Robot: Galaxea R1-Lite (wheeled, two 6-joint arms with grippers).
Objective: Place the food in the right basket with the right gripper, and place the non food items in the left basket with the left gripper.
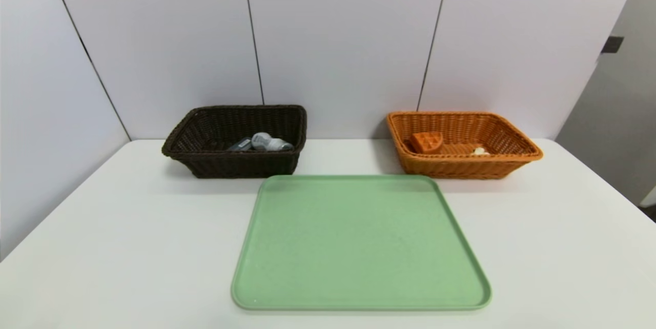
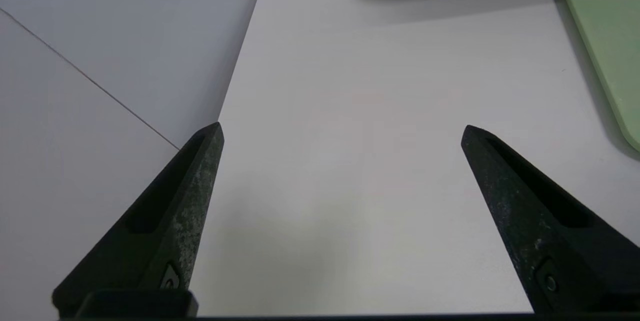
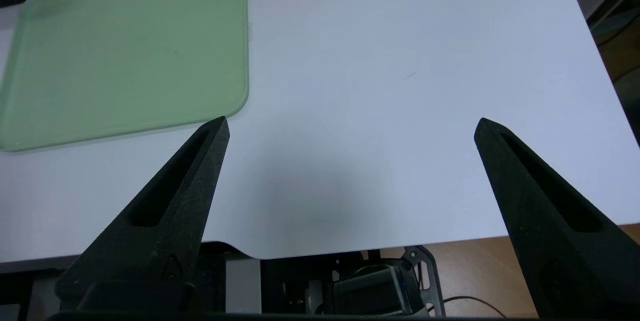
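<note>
1. You are looking at a white table (image 1: 128,226) with a green tray (image 1: 359,247) lying flat in the lower middle of the head view; its surface is bare.
2. A dark brown basket (image 1: 205,162) is sitting in the upper left of the head view, just behind the tray's far left corner. Inside it, grey and silvery items (image 1: 264,142) are lying against the front wall; you cannot tell exactly what they are.
3. An orange basket (image 1: 451,167) is sitting in the upper right of the head view, just behind the tray's far right corner and well apart from the dark one. An orange waffle-like piece of food (image 1: 427,142) is resting in its left part, and a small pale piece (image 1: 480,151) is lying nearer the middle by the front wall.
4. Neither arm is showing in the head view.
5. Your left gripper (image 2: 342,128) is hanging over bare table in its wrist view with its black fingers (image 2: 185,201) spread wide and nothing between them. The dark basket's corner is showing at the top of that frame, the tray's edge at the right.
6. Your right gripper (image 3: 352,121) is likewise standing wide apart and gripping nothing, its fingers (image 3: 175,201) hanging over the table's near edge. The tray is filling the upper left of that frame.
</note>
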